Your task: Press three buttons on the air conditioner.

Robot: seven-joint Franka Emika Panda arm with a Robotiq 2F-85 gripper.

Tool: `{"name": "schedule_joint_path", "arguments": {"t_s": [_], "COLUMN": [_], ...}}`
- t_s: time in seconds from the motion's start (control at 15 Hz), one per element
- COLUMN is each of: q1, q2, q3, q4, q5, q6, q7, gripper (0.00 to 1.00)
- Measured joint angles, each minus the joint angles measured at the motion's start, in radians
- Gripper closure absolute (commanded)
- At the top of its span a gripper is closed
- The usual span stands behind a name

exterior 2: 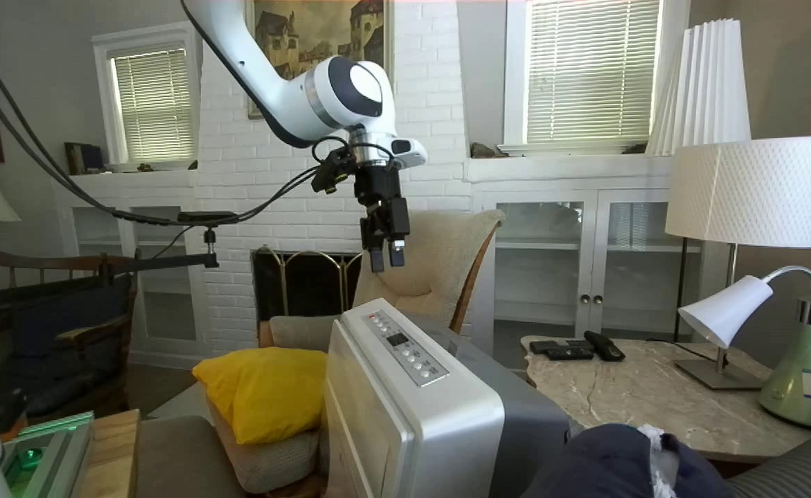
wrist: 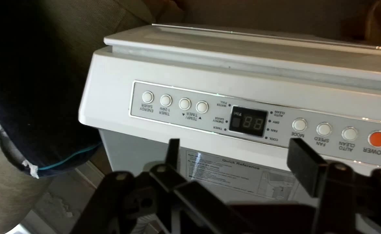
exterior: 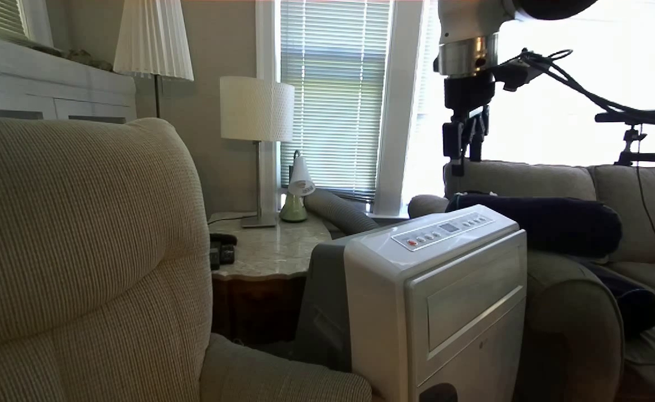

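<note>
- Black two-fingered gripper (wrist: 238,159): jaws released and spread apart, fingertips (wrist: 302,167) pointing down.
- White, boxy portable air conditioner (exterior: 467,312) with rounded top edges: below the gripper, apart from it in both exterior views. It stands between a beige ribbed-cloth armchair (exterior: 87,240) and a grey-beige cloth sofa (exterior: 575,307).
- Silver-framed grey control strip (wrist: 284,120): along the long front edge of the unit's top.
- Round orange power button (wrist: 377,139): at the strip's armchair end, in line with three round white buttons (wrist: 323,129).
- Dark rectangular display (wrist: 248,121): mid-strip; past it, four round white buttons (wrist: 184,104) toward the sofa end.
- Navy cloth cushion (exterior: 534,226): on the sofa, at the armrest nearest the unit.
- Side table (exterior: 271,257) with pale marble top: behind the unit.
- Green bottle-shaped lamp (exterior 2: 789,377) with a white cone shade, and metal pole lamp (exterior 2: 756,207) with a white drum shade: on the table, near its edge by the slatted-blind window (exterior: 333,111).
- Black telephone handset (exterior 2: 604,346): near the table's armchair-side edge.
- Yellow cloth cushion (exterior 2: 263,391): on beige upholstery near the unit's front.
</note>
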Motion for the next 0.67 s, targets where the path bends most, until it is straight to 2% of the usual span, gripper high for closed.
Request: {"name": "schedule_joint_path", "arguments": {"t_s": [0.47,0.67], "q1": [-0.029,-0.036], "q2": [-0.068,-0.076], "q3": [0.02,0.022], "q4": [0.005,0.009], "q5": [0.101,0.115], "q6": [-0.141,-0.158], "q7": [-0.111,-0.129], "gripper": [0.0,0.0]}}
